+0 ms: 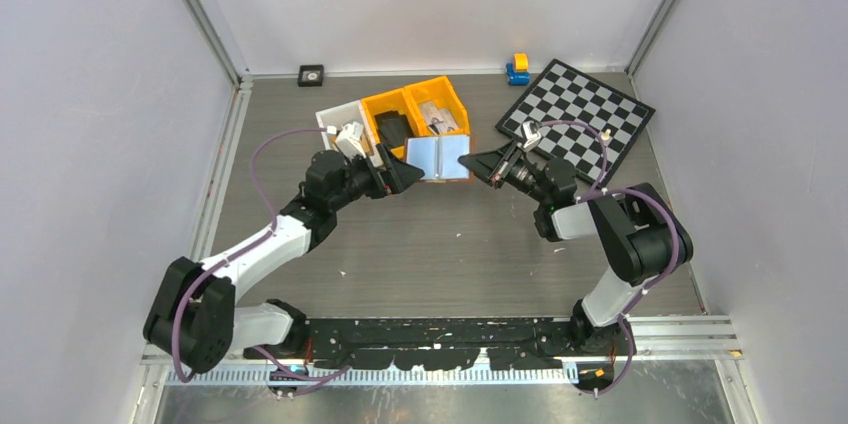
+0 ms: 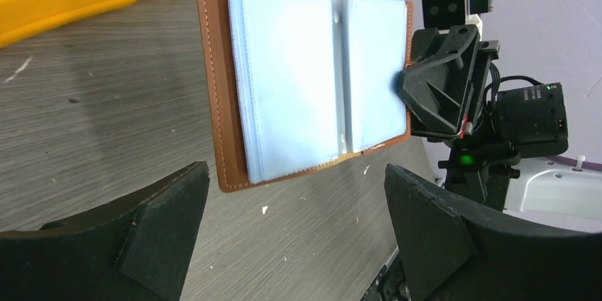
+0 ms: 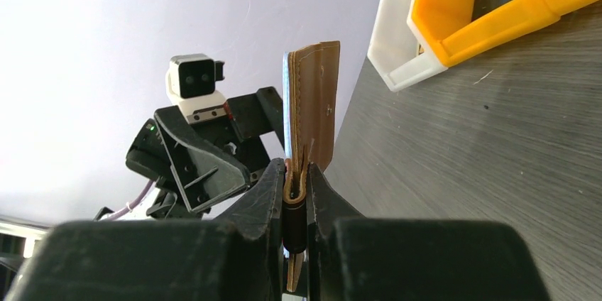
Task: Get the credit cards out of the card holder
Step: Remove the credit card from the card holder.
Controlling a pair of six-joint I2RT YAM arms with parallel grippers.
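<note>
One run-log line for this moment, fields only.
card holder: spread open, blue sleeves showing | right gripper: shut on its edge | left gripper: open, facing it

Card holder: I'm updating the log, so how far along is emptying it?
Done: the card holder is spread open, pale blue sleeves up. In hand: the right pincer is clamped on its edge; the left pincer is open beside it. Left: neither pincer has a card, so pulling the cards out remains.
</note>
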